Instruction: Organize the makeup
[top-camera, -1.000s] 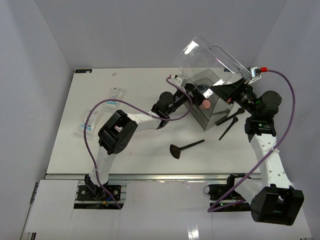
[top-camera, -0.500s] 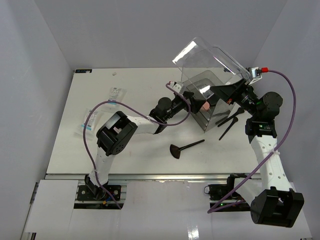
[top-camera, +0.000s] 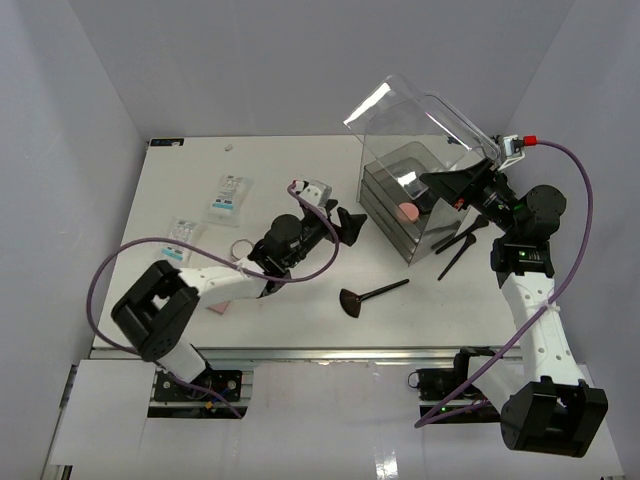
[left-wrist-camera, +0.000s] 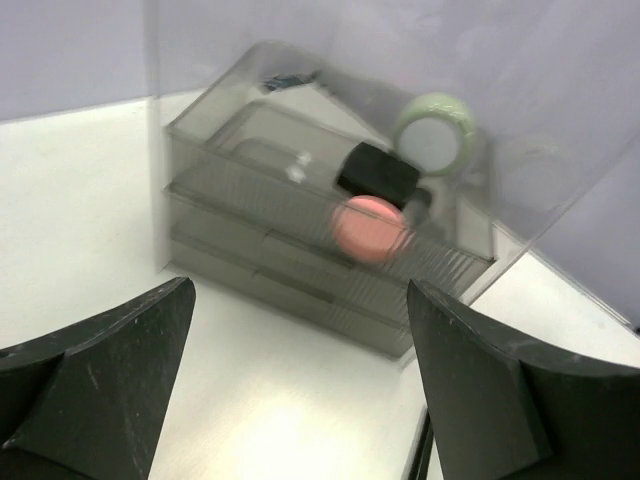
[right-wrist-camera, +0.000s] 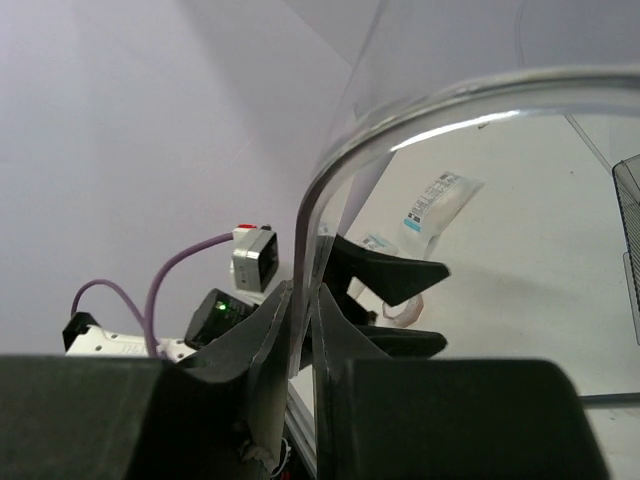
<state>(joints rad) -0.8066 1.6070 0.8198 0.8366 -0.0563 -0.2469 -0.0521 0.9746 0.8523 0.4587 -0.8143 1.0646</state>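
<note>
The clear box (top-camera: 385, 222) stands at the back right with its lid (top-camera: 420, 115) raised. My right gripper (top-camera: 447, 185) is shut on the lid's rim (right-wrist-camera: 305, 320) and holds it up. A round pink compact (top-camera: 408, 211) lies in the top tray, also in the left wrist view (left-wrist-camera: 370, 228), beside a grey-green compact (left-wrist-camera: 435, 135). My left gripper (top-camera: 345, 225) is open and empty, left of the box and facing it (left-wrist-camera: 300, 290). A black fan brush (top-camera: 355, 300) lies in front of the box. Thin black brushes (top-camera: 460, 245) lie to its right.
Two white printed packets (top-camera: 230, 193) (top-camera: 180, 240) lie at the left. A pale loop (top-camera: 240, 248) and a pink piece (top-camera: 222, 304) lie near the left arm. The purple cable (top-camera: 130, 255) sags over the table's left side.
My left gripper has pulled back to the left, out of the box. The right gripper still holds the lid up.
</note>
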